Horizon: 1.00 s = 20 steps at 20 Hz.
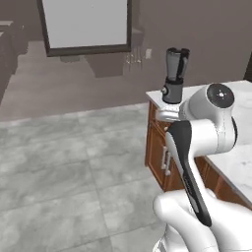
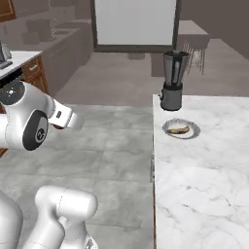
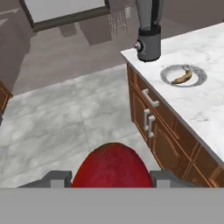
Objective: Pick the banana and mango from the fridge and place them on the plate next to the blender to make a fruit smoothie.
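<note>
Gripper (image 3: 113,180) closed on the red mango (image 3: 113,168), one finger against each side of the fruit, held over the grey tiled floor (image 3: 65,127) short of the marble counter (image 3: 205,100). On the counter, past its wooden cabinet doors (image 3: 164,135), the plate (image 3: 168,75) carries the banana (image 3: 182,77). Just beyond the plate, at the counter's corner, stands the blender (image 3: 148,33).

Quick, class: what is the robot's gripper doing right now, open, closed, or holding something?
Gripper: closed on the red mango, which sits between its two finger tips.
</note>
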Motion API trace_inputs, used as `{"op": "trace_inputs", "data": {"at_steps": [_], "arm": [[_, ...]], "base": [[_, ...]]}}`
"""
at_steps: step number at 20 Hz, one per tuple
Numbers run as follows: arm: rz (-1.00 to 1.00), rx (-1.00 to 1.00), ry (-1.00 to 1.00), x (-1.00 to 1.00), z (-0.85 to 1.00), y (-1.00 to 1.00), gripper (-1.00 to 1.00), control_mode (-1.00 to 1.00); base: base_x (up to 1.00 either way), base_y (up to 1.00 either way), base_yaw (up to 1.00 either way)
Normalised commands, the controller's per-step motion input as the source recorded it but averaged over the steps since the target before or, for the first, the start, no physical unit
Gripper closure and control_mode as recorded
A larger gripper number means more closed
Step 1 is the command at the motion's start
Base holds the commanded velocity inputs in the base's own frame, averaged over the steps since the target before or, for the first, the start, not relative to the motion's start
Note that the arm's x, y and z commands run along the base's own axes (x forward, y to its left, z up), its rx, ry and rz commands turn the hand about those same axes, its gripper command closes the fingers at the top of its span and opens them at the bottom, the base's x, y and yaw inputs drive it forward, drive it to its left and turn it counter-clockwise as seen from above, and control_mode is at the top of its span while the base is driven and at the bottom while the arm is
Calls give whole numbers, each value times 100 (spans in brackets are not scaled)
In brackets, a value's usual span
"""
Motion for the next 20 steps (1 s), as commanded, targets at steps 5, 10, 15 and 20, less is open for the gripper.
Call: {"op": "trace_inputs", "data": {"at_steps": [5,10,15,20], "arm": [[0,0,0,0,0,0,100,100],[0,0,0,0,0,0,100,100],[0,0,0,0,0,0,100,100],[0,0,0,0,0,0,100,100]], "base": [[55,33,-57],[40,55,-65],[28,83,-66],[22,92,-63]]}}
